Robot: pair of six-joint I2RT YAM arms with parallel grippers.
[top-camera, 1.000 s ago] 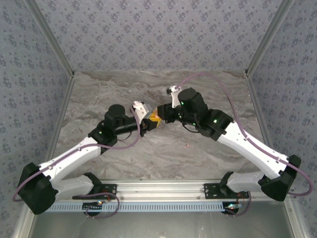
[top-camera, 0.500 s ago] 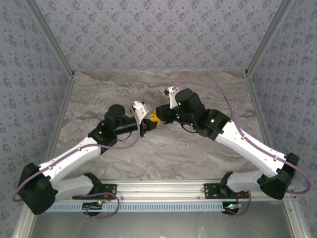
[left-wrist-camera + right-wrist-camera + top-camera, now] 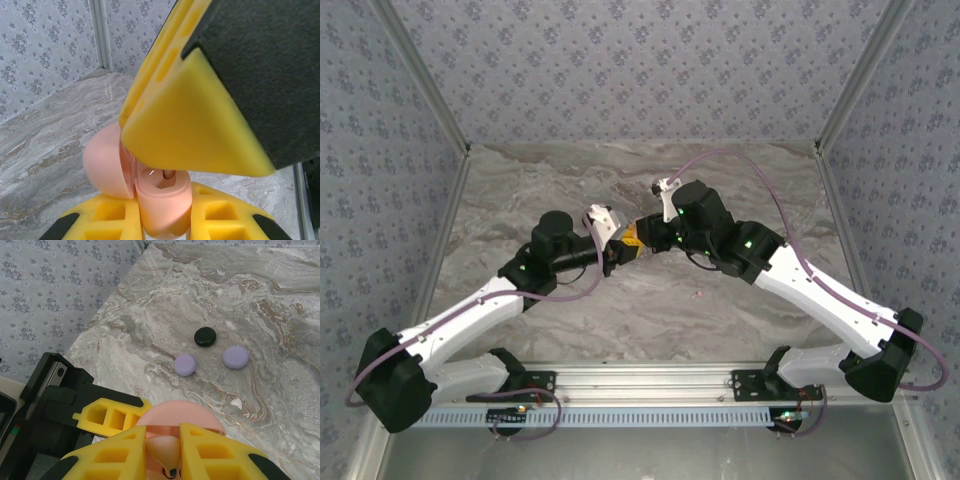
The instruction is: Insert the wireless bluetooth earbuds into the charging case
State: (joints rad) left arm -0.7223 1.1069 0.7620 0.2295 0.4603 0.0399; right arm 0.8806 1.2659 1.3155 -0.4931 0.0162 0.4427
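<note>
The case [image 3: 162,197], pink with its lid [image 3: 102,167] swung open to one side, sits upright between the left gripper's [image 3: 165,225] yellow fingertips. That gripper is closed on the case's lower half, one finger against each side.

The right gripper [image 3: 162,445] is directly over the case's open mouth, and one yellow finger [image 3: 190,135] covers most of it in the left wrist view. Its jaws are nearly closed, leaving a narrow slot. A small pale pink earbud [image 3: 169,457] is pinched in that slot, with the case's lid just behind it. In the left wrist view a thin pink stem shows in the case's well under that finger. Whether the earbud touches the well I cannot tell.

From above, the two grippers meet tip to tip over the middle of the table [image 3: 280,315].

Ahead of the right gripper and well apart from it, a black puck [image 3: 205,336] lies on the table. Two lilac pucks [image 3: 185,364] [image 3: 235,357] lie side by side, just nearer than the black one.
</note>
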